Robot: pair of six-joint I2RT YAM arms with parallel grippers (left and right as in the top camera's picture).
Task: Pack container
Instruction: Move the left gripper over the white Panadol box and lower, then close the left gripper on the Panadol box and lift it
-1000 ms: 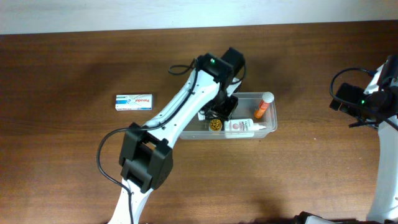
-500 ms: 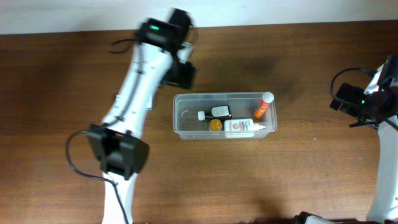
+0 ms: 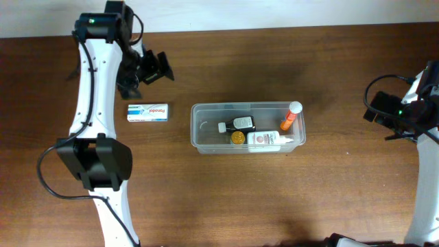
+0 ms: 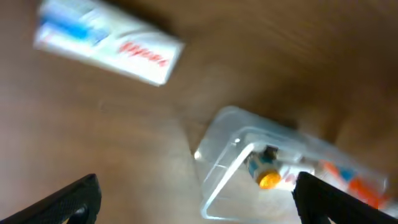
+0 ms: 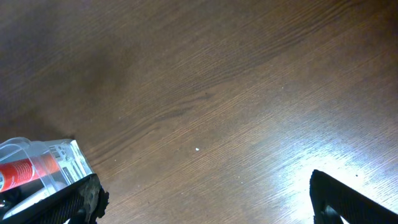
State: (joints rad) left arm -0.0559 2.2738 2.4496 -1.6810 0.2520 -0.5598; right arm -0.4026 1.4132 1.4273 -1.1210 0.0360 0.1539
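my left end effector (image 3: 145, 68) hangs wide open, empty, near the white box (image 3: 147, 112); my right end effector (image 5: 202, 202) gapes empty, apart from the container (image 3: 247, 128).

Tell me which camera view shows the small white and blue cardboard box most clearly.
The overhead view: the white and blue cardboard box lies whole and sharp, left of the clear plastic container. The left wrist view shows the box blurred. The right wrist view misses it.

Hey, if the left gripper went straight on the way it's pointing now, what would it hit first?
Likely the table close by the container's near end, or that end itself; the wrist view is blurred. The white box lies off its line.
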